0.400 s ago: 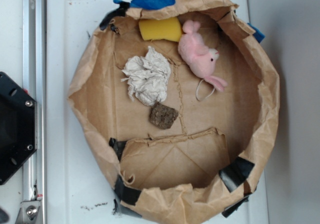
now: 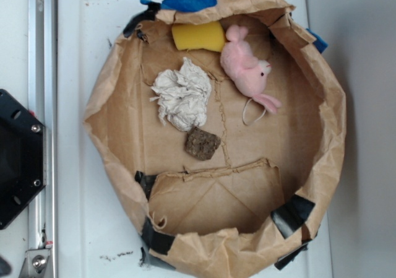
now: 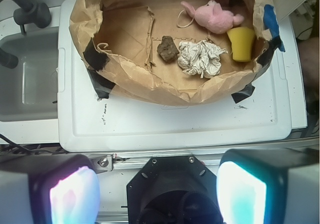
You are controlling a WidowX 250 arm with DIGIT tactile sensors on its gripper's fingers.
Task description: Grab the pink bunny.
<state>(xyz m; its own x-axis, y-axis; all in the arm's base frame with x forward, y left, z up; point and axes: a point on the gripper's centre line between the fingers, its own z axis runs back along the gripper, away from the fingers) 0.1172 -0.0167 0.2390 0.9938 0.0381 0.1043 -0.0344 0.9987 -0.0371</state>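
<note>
Nothing had changed since a moment before: the pink bunny [image 2: 247,70] lay just where it had been, and so did everything around it, which told me I had not yet begun to close in. My pincer [image 3: 157,191] hung well back from the work, outside the paper bag [image 2: 331,135], its two fingers [image 3: 240,191] wide apart with nothing between them, glowing at the bottom edge of the wrist view; the exterior view did not show it at all. The bunny lay on its side on the floor of the bag, near the far wall as I looked from the wrist, its darker ears pointing toward the open middle and a thin white string loop [image 2: 250,112] trailing beside them. Its other end touched or nearly touched the yellow sponge [image 2: 198,36], which stood in the corner of the bag. The crumpled paper ball [image 2: 182,95] sat near the bunny but apart from it, and a small brown lump [image 2: 202,143] lay just beyond the ball. The bag itself rested on the white bench [image 3: 175,124]. I judged the whole task still ahead of me: I would have to travel over the near rim of the bag, clear the paper ball, and come down on the bunny's body without catching the sponge or the crumpled wall.
</note>
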